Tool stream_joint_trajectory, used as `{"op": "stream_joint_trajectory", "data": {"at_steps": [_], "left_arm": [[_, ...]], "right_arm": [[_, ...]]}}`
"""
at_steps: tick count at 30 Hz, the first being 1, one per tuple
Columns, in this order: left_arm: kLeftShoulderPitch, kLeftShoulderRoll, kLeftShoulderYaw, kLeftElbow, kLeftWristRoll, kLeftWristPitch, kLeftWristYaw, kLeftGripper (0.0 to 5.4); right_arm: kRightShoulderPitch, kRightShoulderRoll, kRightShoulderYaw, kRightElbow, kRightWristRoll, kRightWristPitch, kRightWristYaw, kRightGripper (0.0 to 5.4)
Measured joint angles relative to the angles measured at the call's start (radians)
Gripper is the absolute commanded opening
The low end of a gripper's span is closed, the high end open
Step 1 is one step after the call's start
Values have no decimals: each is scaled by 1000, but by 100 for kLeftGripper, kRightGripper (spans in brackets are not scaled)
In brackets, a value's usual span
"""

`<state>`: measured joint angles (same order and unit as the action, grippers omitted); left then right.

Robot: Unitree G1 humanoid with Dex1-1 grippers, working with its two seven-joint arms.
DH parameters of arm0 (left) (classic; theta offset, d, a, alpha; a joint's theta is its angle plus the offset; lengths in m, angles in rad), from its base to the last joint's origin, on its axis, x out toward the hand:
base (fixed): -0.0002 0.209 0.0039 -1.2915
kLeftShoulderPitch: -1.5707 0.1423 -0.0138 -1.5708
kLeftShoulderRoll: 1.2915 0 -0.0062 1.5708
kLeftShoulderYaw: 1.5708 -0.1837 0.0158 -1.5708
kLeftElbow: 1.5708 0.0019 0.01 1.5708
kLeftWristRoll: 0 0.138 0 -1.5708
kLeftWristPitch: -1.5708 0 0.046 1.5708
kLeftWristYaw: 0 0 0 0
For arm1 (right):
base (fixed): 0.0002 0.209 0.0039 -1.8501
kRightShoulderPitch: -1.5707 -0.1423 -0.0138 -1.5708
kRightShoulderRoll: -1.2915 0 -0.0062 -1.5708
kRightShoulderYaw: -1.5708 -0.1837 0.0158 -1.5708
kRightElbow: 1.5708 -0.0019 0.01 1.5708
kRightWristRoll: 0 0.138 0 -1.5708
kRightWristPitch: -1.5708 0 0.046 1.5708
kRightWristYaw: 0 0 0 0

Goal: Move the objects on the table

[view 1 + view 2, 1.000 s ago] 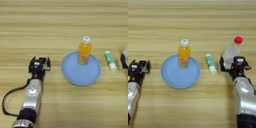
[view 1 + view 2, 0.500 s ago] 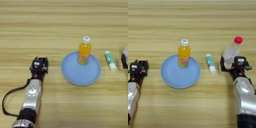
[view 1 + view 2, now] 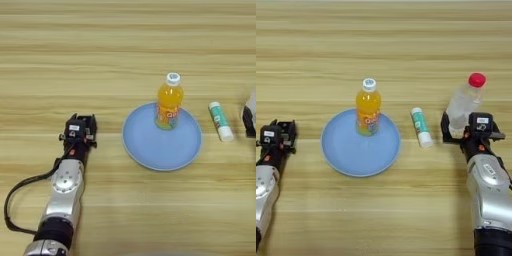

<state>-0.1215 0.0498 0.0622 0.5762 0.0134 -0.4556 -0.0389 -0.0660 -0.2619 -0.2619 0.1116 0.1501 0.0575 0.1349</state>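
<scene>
Standing upright: orange-drink bottle (image 3: 169,101)

orange bottle (image 3: 368,107): upright on plate | clear bottle (image 3: 463,105): upright, right

Matt wooden table (image 3: 100,50) with plank grain; smooth blue plate (image 3: 162,147), faintly glossy; clear plastic water bottle (image 3: 463,105); arms look like brushed metal, perhaps.

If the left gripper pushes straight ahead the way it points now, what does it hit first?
Probably nothing. The left gripper points up the picture, away from the robot, over bare wooden table. The round blue plate and the orange-drink bottle with white cap lie off to its right, outside that line.
</scene>
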Motion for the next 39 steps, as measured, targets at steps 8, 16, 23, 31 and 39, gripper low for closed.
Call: {"op": "stream_joint_trajectory", "data": {"at_steps": [8,16,23,31,39], "left_arm": [[75,-40,-67,-227,-22,-26,-62,239],[147,-57,-165,-420,-20,11,-123,239],[164,-56,-217,-478,-20,58,-163,239],[175,-59,-292,-465,-16,102,-202,239],[167,-59,-321,-357,6,118,-214,239]], "right_arm": [[0,0,-3,0,0,1,-2,540],[1,0,-4,-3,0,2,-2,540],[1,0,-4,-3,0,2,-7,540],[1,3,-3,-4,0,2,-17,540],[1,6,-2,-8,0,2,-19,540]]}}
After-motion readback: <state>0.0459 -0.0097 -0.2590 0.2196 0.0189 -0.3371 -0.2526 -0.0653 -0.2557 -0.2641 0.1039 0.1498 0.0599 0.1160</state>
